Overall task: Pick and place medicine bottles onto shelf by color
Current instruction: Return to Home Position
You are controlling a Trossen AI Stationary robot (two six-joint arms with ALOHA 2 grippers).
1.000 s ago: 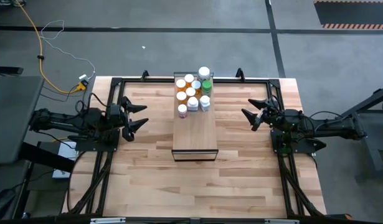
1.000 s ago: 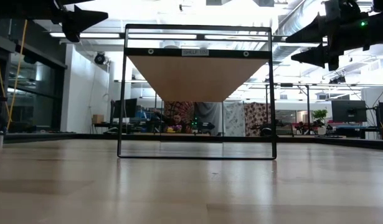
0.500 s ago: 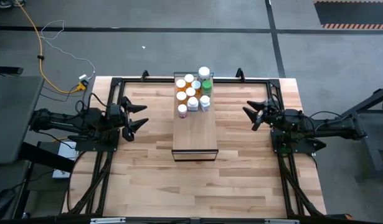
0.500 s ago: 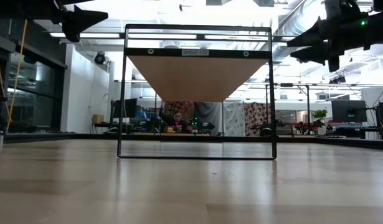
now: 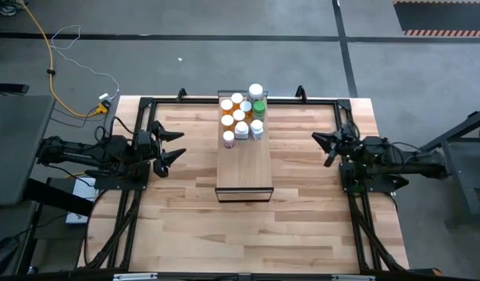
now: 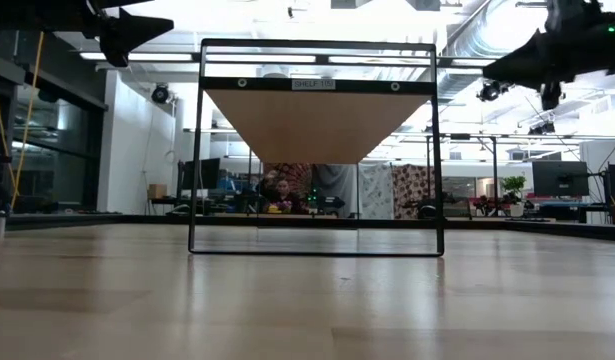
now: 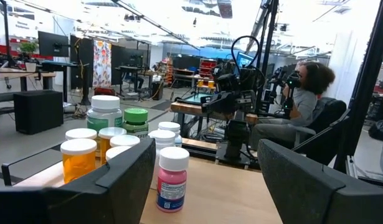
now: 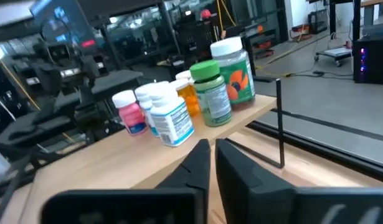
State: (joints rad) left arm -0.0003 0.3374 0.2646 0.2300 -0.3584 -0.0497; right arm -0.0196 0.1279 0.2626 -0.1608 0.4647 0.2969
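Pulled back toward the table's right edge since a second ago: the right gripper [image 5: 324, 147], whose fingers were spread then and are now seen pressed together, nothing held. Everything else is unchanged from the earlier high view.

Wood-plank table [image 5: 302, 226] is seen from above, with a black frame [image 5: 146, 105] mounted around its edges. The shelf [image 5: 243, 168] is set at the table's middle, long axis running away from the near edge, between the two arms and well apart from both. In the low view it is seen end-on as a pale wood underside [image 6: 307, 125].

The left gripper [image 5: 182, 144] is held at the table's left side, raised off the surface, pointed at the shelf, fingers wide apart and empty. In the low view both grippers are seen high up, the left [image 6: 137, 25] and the right [image 6: 512, 68].

The medicine bottles [image 5: 242, 115] are clustered on the shelf top at its far end, roughly ten white caps counted; the near half of the shelf top is bare wood. From the right wrist, a big white-capped bottle [image 8: 235, 71], a green-capped bottle [image 8: 213, 93], a white bottle [image 8: 169, 115] and a pink bottle [image 8: 130, 112] are made out, all upright. From the left wrist, an orange bottle [image 7: 79, 160] is seen at one side of the cluster and the pink one stands apart nearest the camera.

A seated person [image 7: 303, 93] is seen beyond the table.
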